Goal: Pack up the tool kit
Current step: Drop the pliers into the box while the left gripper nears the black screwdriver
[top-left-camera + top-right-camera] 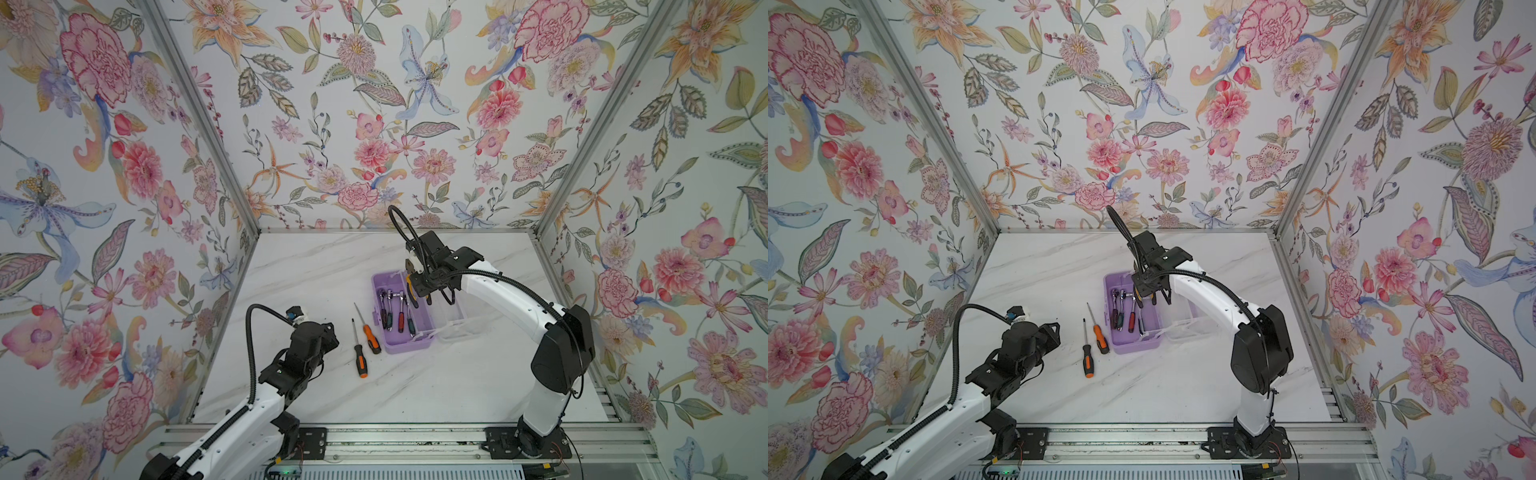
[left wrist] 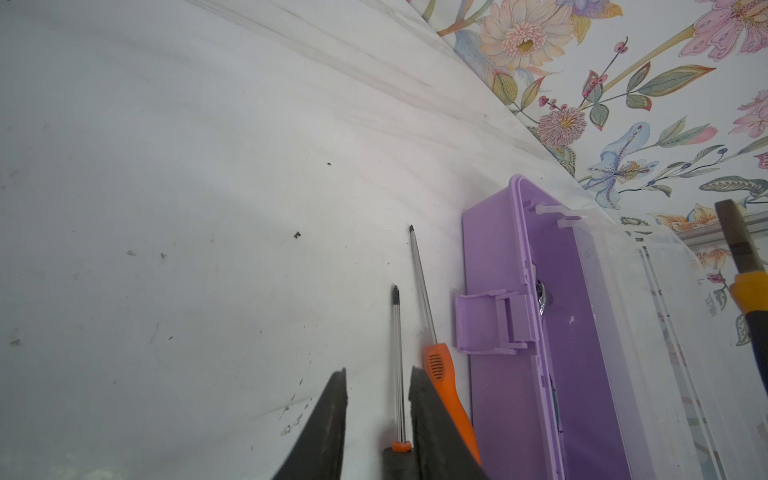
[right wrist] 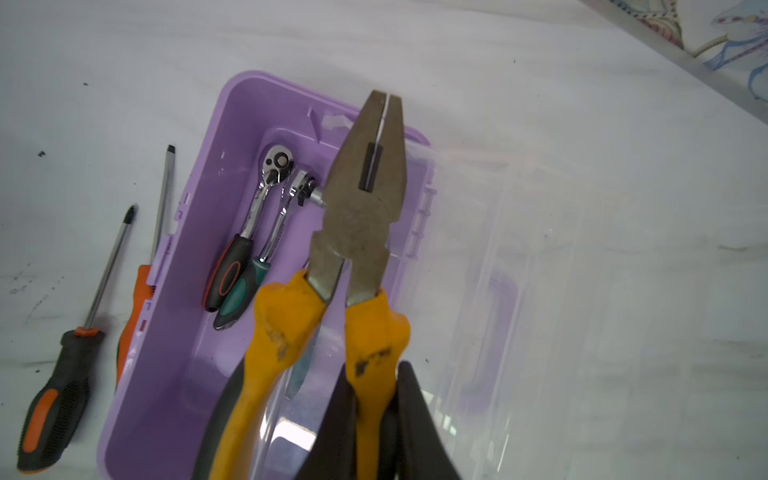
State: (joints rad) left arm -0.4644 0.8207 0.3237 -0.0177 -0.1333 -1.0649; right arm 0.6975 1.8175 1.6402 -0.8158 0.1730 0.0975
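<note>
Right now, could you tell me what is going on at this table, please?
The right claw is shut on a yellow handle of the pliers, holding them above the open lilac box, where ratchets lie. Its clear lid is folded back. Two screwdrivers lie on the table beside the box, and the left claw, open and empty, hovers near them.
</note>
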